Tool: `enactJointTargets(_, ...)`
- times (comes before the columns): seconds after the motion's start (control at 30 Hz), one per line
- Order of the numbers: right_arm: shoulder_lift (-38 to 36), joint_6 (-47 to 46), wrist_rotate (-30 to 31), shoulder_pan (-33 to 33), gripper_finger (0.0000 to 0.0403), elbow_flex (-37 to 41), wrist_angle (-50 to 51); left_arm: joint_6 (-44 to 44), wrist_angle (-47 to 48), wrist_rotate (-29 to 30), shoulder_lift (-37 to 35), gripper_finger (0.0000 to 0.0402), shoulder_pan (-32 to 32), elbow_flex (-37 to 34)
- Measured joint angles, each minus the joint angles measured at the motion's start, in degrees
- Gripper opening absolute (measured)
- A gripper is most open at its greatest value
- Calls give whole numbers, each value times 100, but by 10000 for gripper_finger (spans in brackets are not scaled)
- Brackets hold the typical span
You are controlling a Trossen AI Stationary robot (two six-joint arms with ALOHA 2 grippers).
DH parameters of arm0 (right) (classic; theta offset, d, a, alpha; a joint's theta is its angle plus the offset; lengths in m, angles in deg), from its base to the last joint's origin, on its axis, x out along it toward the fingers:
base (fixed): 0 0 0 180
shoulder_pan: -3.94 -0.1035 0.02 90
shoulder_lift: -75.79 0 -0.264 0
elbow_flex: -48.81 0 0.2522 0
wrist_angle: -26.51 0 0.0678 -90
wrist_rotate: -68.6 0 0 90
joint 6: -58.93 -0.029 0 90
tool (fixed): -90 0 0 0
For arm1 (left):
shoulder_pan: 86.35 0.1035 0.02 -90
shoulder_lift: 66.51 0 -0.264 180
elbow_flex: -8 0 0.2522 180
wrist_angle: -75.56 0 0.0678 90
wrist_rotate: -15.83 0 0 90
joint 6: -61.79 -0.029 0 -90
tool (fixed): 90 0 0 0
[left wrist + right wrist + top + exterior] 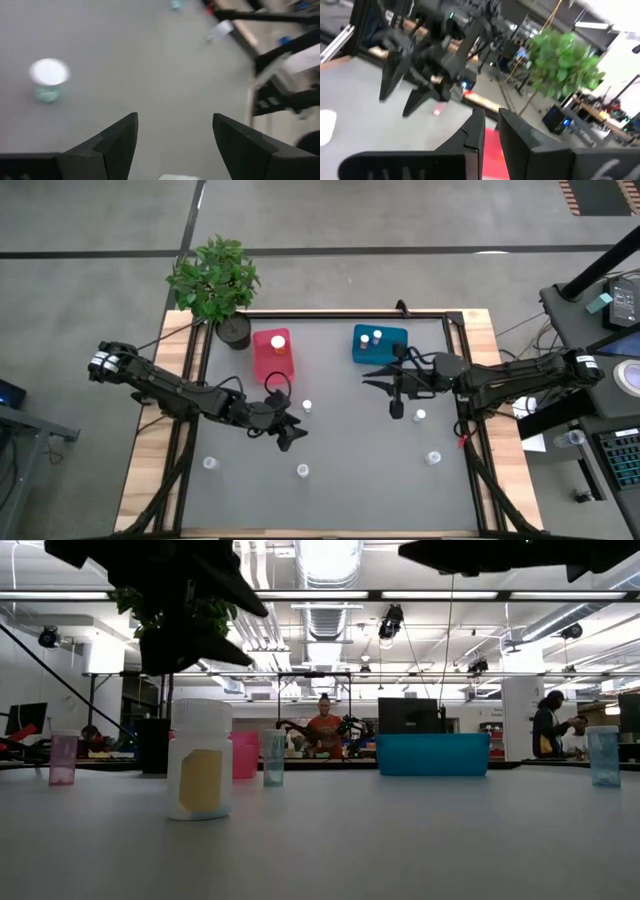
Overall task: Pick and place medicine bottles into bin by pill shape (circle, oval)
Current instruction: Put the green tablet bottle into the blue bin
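Small medicine bottles with white caps stand upright on the grey table: one near the middle (307, 407), two near the front (302, 471) (210, 463), and two at the right (420, 416) (433, 458). The pink-red bin (272, 355) holds one bottle (278, 343). The teal-blue bin (385, 352) holds two bottles (371, 337). My left gripper (290, 437) (175, 145) hangs open above the table left of centre, with nothing between its fingers. My right gripper (368, 377) (491, 120) hovers just in front of the teal bin, shut to a narrow slit and empty.
A potted green plant (215, 280) stands at the far left corner beside the pink bin. Wooden strips and dark frame rails (462, 380) edge the table. In the low view the nearest bottle (200, 760) stands at the front left, with people in the room behind.
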Motion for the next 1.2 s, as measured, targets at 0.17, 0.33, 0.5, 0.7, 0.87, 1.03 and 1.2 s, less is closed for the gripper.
enactJointTargets(0.17,-57,373,-34,0,43,5,-536,46,936,222,0,232,26,395)
enactJointTargets(0.33,-65,261,-160,0,43,126,-567,180,1554,282,2,232,100,774)
enactJointTargets(0.5,-157,282,-182,0,43,223,-593,-152,2103,479,410,232,140,1253)
enactJointTargets(0.7,-329,280,-180,0,43,281,-557,-2191,2591,520,1333,232,144,1930)
enactJointTargets(0.87,-355,282,-137,0,43,328,-572,-3125,2607,1068,1814,232,172,2068)
enactJointTargets(1.03,-355,273,-137,2,43,335,-560,-3362,2586,1426,1830,232,218,2018)
enactJointTargets(1.2,-355,276,-135,2,43,335,-547,-3585,2339,1282,1832,232,403,1857)
